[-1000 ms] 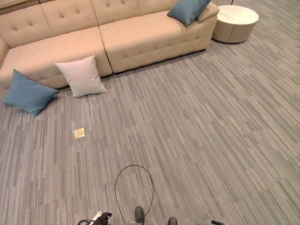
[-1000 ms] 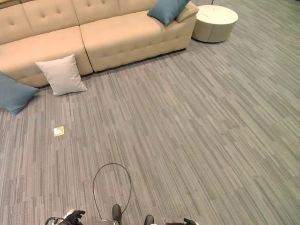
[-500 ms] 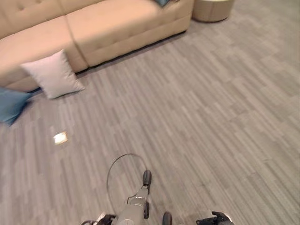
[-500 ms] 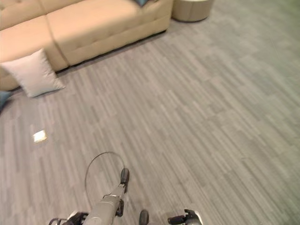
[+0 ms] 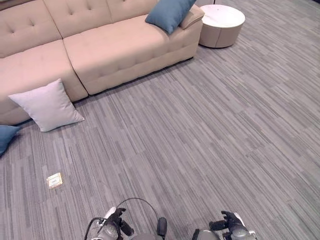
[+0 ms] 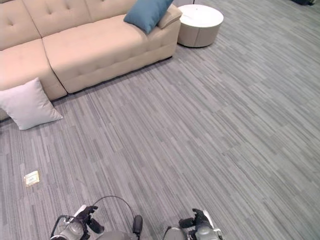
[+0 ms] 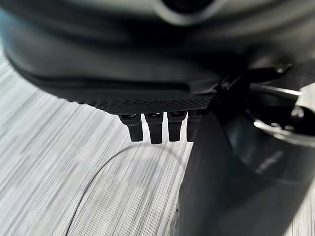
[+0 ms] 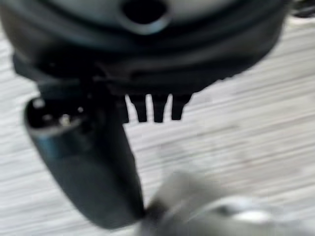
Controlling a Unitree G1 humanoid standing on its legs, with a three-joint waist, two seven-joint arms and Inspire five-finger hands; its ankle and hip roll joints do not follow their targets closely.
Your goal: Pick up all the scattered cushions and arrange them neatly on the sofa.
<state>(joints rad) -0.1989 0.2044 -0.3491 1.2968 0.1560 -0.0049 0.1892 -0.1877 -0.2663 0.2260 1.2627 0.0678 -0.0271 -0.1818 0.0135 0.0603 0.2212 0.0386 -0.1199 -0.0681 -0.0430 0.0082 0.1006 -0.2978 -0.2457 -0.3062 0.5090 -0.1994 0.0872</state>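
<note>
both hands are hanging low at the robot's sides and carrying nothing: left hand (image 5: 111, 225) with its fingers (image 7: 147, 129) relaxed and pointing down, right hand (image 5: 231, 228) with its fingers (image 8: 157, 109) loose too. one blue cushion (image 5: 169, 12) is already sitting on the sofa (image 5: 120, 45) by the right armrest. the white cushion (image 5: 47, 106) is leaning on the sofa base, standing on the carpet (image 5: 200, 130), with the corner of a second blue cushion (image 5: 6, 137) just beside it at the view's left edge. both are well apart from the hands, so i'm reading this as the approach step. advice: walking toward the white cushion first, squaring up to it, stopping near enough to reach without leaning, then bringing both spread hands onto its sides. steering clear of the round side table (image 5: 221, 25) and the small floor plate (image 5: 54, 180).
</note>
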